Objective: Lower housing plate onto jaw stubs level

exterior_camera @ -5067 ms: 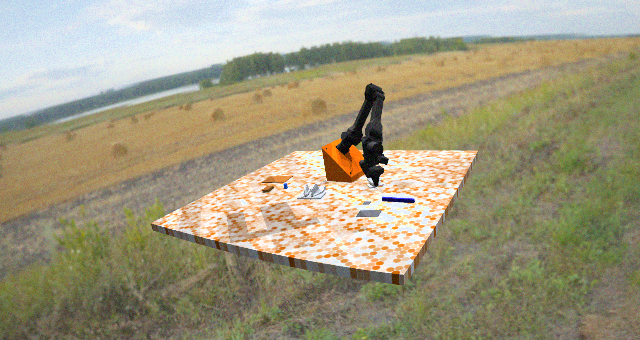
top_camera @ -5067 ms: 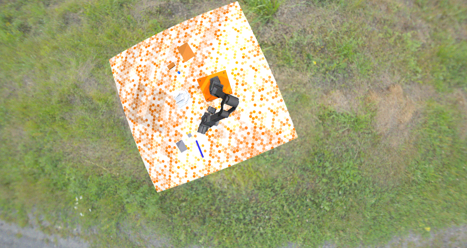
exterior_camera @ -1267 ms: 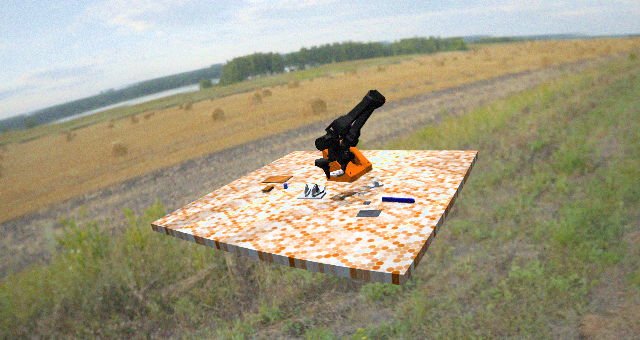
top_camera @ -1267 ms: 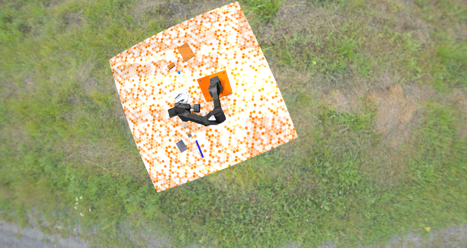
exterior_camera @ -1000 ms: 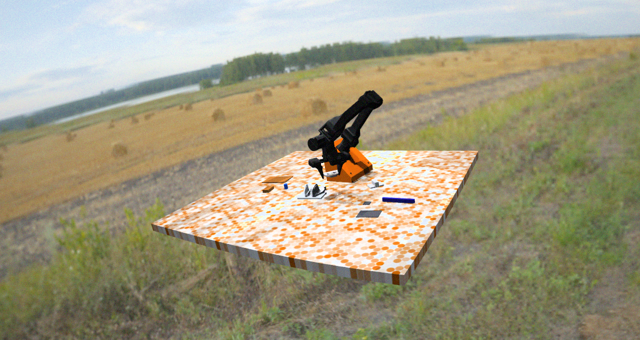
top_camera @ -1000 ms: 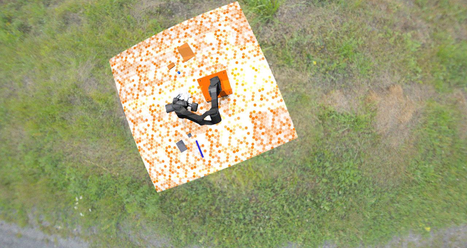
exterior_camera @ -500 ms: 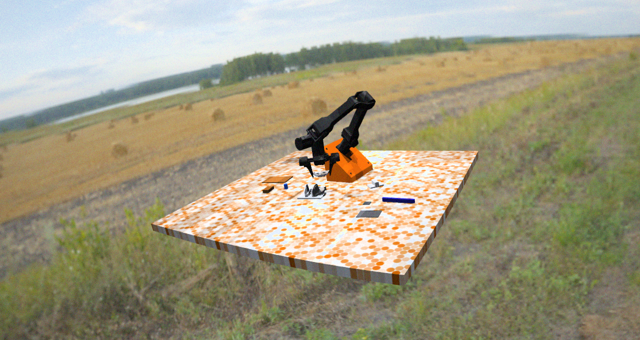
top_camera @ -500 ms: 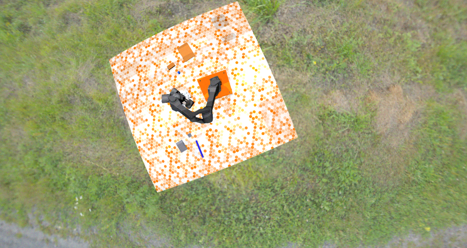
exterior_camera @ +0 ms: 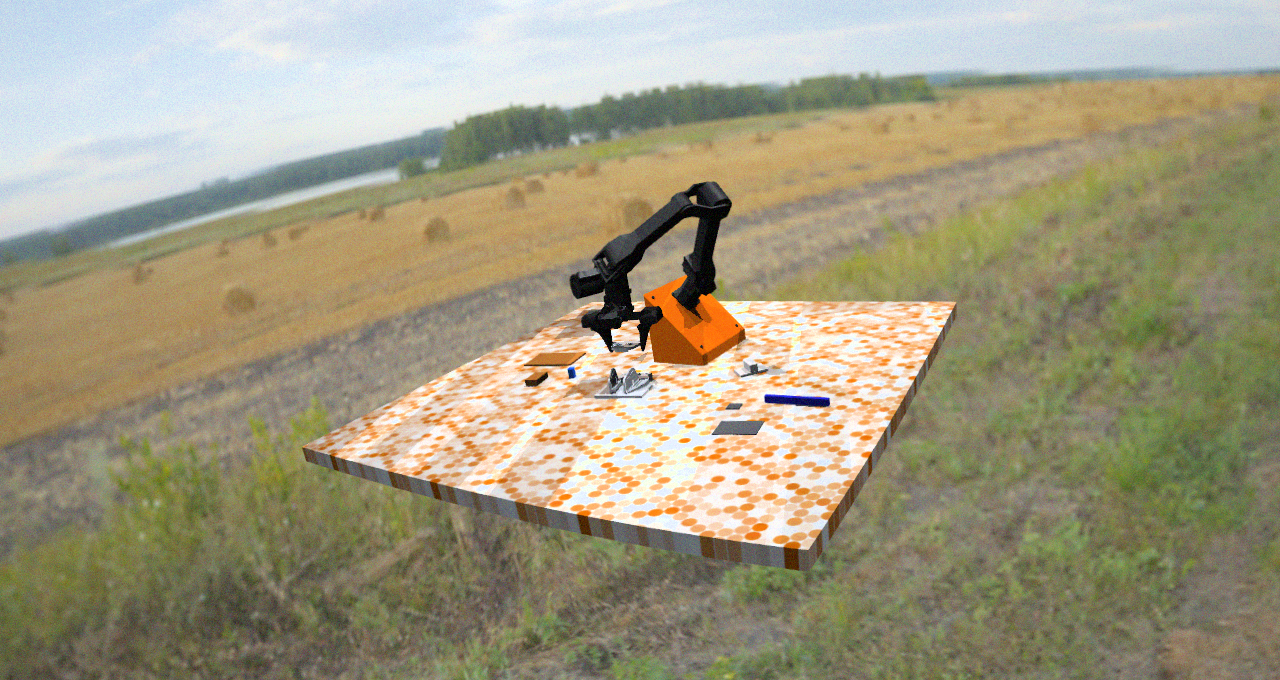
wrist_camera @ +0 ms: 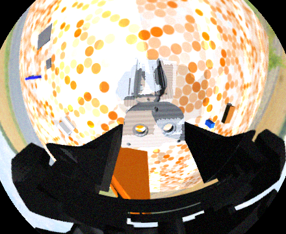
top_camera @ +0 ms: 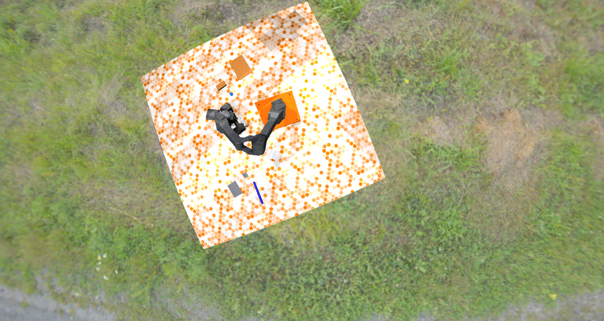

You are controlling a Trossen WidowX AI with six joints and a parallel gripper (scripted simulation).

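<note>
My gripper (exterior_camera: 627,347) (wrist_camera: 152,125) is shut on the pale grey housing plate (exterior_camera: 624,345) (wrist_camera: 154,138), with one black finger at each side. The plate has two large round holes and looks about level, held in the air above the jaw assembly. The two upright grey jaws (exterior_camera: 633,380) (wrist_camera: 160,77) stand on a flat light base (exterior_camera: 610,396) (wrist_camera: 171,76) on the table, below the plate. In the wrist view the plate's edge overlaps the near end of the assembly, and the stubs cannot be made out. In the top view the arm mostly hides the assembly.
The orange arm base (top_camera: 291,116) (exterior_camera: 666,345) stands close by. A small blue block (exterior_camera: 571,372) (wrist_camera: 210,123), a brown block (exterior_camera: 536,378) (wrist_camera: 228,114) and a brown panel (top_camera: 240,66) lie on one side. A white fixture (exterior_camera: 750,369), grey plates and a blue bar (top_camera: 257,192) (exterior_camera: 796,400) lie opposite.
</note>
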